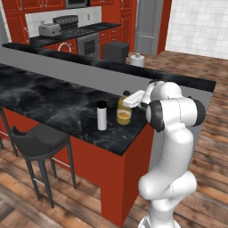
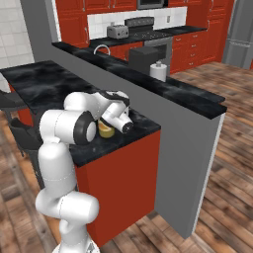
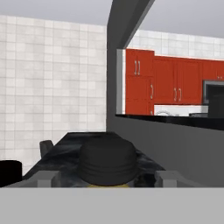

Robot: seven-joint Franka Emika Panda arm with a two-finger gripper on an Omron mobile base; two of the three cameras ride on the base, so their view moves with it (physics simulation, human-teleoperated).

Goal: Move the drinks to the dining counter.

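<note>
Black marbled counter [image 1: 53, 100] carries both bottles; gripper [image 3: 107, 180] apparently straddles the juice bottle [image 1: 124, 111], spread; next, withdraw.

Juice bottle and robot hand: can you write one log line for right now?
gripper: at juice bottle cap, grip unclear | white bottle: upright beside it | both on dining counter

A tall yellow juice bottle [image 1: 124, 112] and slim white, black-capped bottle [image 1: 102, 116] stand on the black-marbled, red-based dining counter [image 1: 44, 102].
</note>
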